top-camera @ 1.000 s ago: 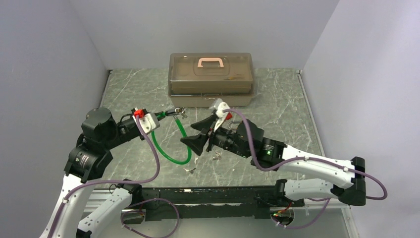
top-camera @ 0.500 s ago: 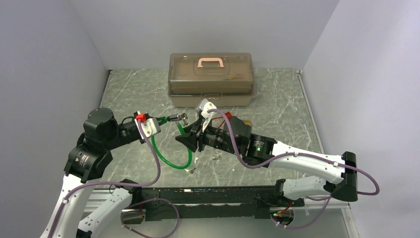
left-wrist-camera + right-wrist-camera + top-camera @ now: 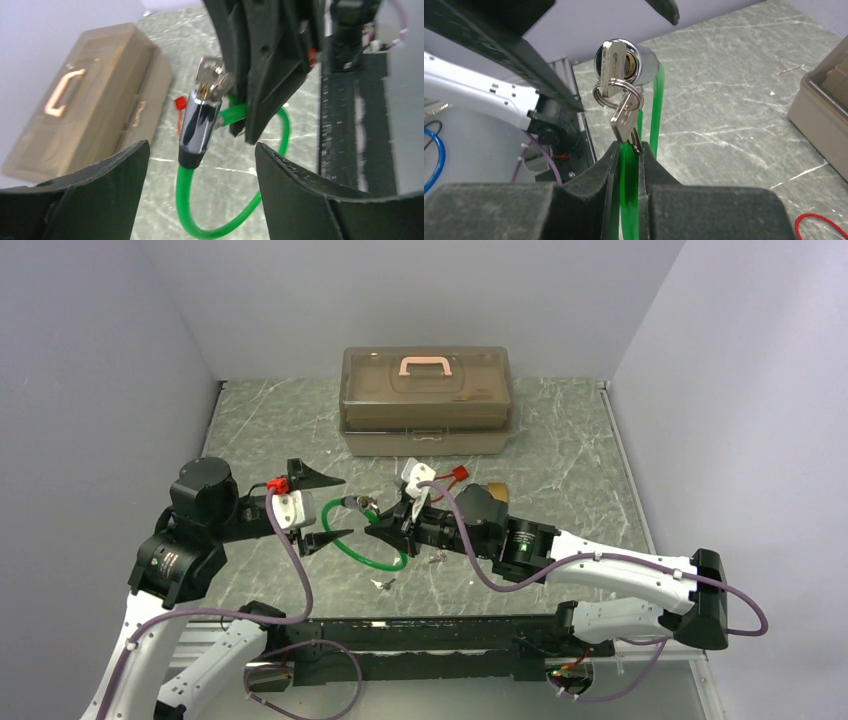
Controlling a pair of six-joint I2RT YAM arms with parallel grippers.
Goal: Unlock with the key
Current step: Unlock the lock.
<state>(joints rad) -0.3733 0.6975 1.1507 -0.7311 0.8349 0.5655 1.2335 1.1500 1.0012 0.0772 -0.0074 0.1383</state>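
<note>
Right wrist view puts our right gripper (image 3: 629,149) with its jaws drawn nearly together. The tip of the spare key (image 3: 625,120) dips into the slit and the green cable (image 3: 656,105) shows through it, so we cannot tell which they bite, if either. Just beyond, on the same ring (image 3: 616,93), the key (image 3: 610,57) sits in the face of the chrome lock cylinder (image 3: 639,57), which stands clear of the table (image 3: 734,115) on the cable's end. Our left gripper (image 3: 200,147) is spread wide to either side of the cylinder, touching nothing. We judge the step in hand to be getting a hold before the turn. Next we need a firm hold on the cylinder, a pinch on the seated key's head, then a twist.
</note>
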